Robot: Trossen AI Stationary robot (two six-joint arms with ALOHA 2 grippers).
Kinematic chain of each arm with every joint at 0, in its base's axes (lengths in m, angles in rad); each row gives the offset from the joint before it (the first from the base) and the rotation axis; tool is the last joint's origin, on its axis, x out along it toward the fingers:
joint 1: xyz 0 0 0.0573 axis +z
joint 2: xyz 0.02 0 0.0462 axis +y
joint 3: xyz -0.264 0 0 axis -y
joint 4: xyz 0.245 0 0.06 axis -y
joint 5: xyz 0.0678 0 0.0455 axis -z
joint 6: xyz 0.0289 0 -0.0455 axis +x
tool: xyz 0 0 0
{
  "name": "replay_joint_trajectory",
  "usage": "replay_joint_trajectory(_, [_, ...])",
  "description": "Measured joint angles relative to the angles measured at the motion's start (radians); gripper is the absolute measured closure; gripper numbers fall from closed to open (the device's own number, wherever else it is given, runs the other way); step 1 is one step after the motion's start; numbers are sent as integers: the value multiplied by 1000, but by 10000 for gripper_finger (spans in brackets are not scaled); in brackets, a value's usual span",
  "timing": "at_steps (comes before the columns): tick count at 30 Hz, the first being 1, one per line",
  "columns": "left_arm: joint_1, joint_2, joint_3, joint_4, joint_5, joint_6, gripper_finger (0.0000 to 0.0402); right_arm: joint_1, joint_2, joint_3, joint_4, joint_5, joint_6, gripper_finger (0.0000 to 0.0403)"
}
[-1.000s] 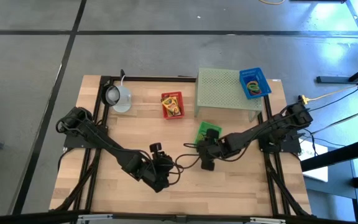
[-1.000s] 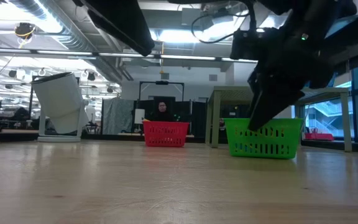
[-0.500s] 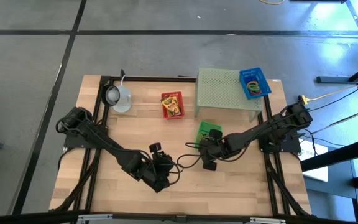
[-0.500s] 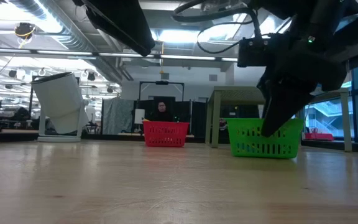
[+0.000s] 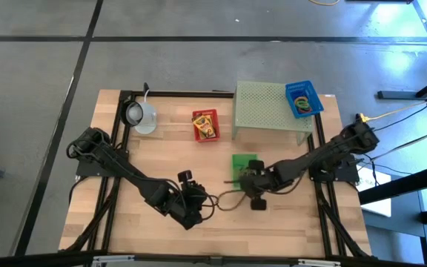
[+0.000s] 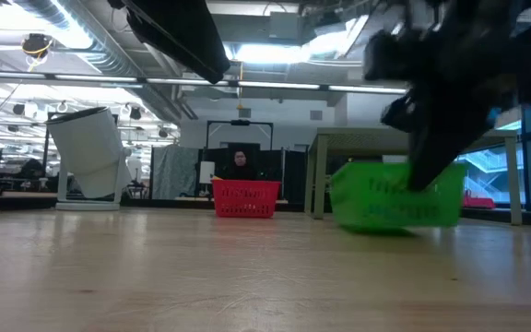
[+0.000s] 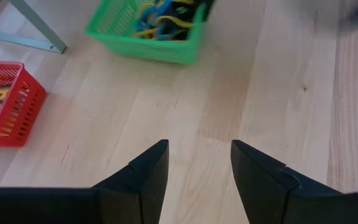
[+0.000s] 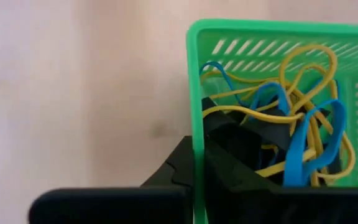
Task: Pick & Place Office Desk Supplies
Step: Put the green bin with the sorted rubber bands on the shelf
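Observation:
A small green basket (image 5: pixel 243 163) of yellow and blue rubber bands (image 8: pixel 291 124) is held just off the table right of its middle, just near of the pale green stand. My right gripper (image 8: pixel 197 155) is shut on its wall; in the high view it sits at the basket's near side (image 5: pixel 252 178). In the low view the basket (image 6: pixel 395 195) shows blurred under the dark gripper (image 6: pixel 431 157). My left gripper (image 7: pixel 194 168) stands open over bare wood near the table's middle (image 5: pixel 199 202), with nothing between its fingers. My right gripper pinches the green basket's near wall at its rim (image 8: pixel 196 140), one finger inside (image 8: pixel 241 146) among the rubber bands and one outside (image 8: pixel 178 165). The fingers come steeply from above. The basket's bottom is just off the table.
A red basket (image 5: pixel 204 124) with a yellow printed box stands at the far middle. A blue basket (image 5: pixel 302 98) sits on the pale green perforated stand (image 5: pixel 269 107) at the far right. A pale mug (image 5: pixel 141 115) lies far left. Bare wood lies along the near edge.
My right gripper has shut on the green basket's wall and drawn a little toward the table's near right. The basket has turned squarer and shifted slightly toward the near edge with it. It shows blurred in the low view.

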Motion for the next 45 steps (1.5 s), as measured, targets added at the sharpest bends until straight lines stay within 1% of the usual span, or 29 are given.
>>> replay_joint_trajectory(3, [-4, 0, 0, -1, 0, 0, 233, 43, -55, 0, -4, -57, -82, 395])
replay_joint_trajectory(7, [-10, 0, 0, -1, 0, 0, 233, 116, -162, 3, -24, -55, -203, 395])
replay_joint_trajectory(9, [-10, 0, 0, -1, 0, 0, 233, 144, -224, 28, -58, -15, -222, 395])
replay_joint_trajectory(11, [-10, 0, 0, 0, -1, 0, 233, 158, -282, 61, -106, 67, -224, 395])
replay_joint_trajectory(14, [-9, 0, 0, 0, -5, 0, 233, 147, -351, 118, -203, 198, -250, 395])
replay_joint_trajectory(15, [-8, 0, 0, 0, -7, 0, 233, 131, -368, 140, -240, 227, -265, 395])
replay_joint_trajectory(17, [-8, 0, 0, 0, -23, 0, 233, 78, -389, 189, -317, 259, -313, 395])
replay_joint_trajectory(20, [-8, 0, 0, 0, -43, 2, 233, -37, -399, 261, -451, 261, -367, 395])
replay_joint_trajectory(22, [-8, 0, 0, 0, -55, 27, 233, -132, -400, 301, -522, 233, -408, 395])
replay_joint_trajectory(24, [-8, 0, 1, 0, -67, 51, 233, -226, -400, 319, -572, 182, -469, 394])
replay_joint_trajectory(27, [-8, 0, 1, 0, -99, 74, 233, -350, -400, 321, -593, 122, -615, 394])
replay_joint_trajectory(30, [-8, 0, 1, 0, -140, 89, 233, -484, -400, 321, -596, 107, -746, 394])
replay_joint_trajectory(35, [-2, 0, 1, 1, -238, 82, 233, -674, -400, 321, -599, 48, -832, 394])
replay_joint_trajectory(38, [7, 0, 1, 1, -251, 95, 233, -752, -399, 321, -612, -5, -848, 394])
replay_joint_trajectory(40, [13, 0, 1, 1, -245, 106, 233, -782, -399, 321, -615, -38, -875, 394])
replay_joint_trajectory(45, [21, 0, 1, 1, -237, 106, 233, -816, -399, 321, -629, -27, -935, 394])
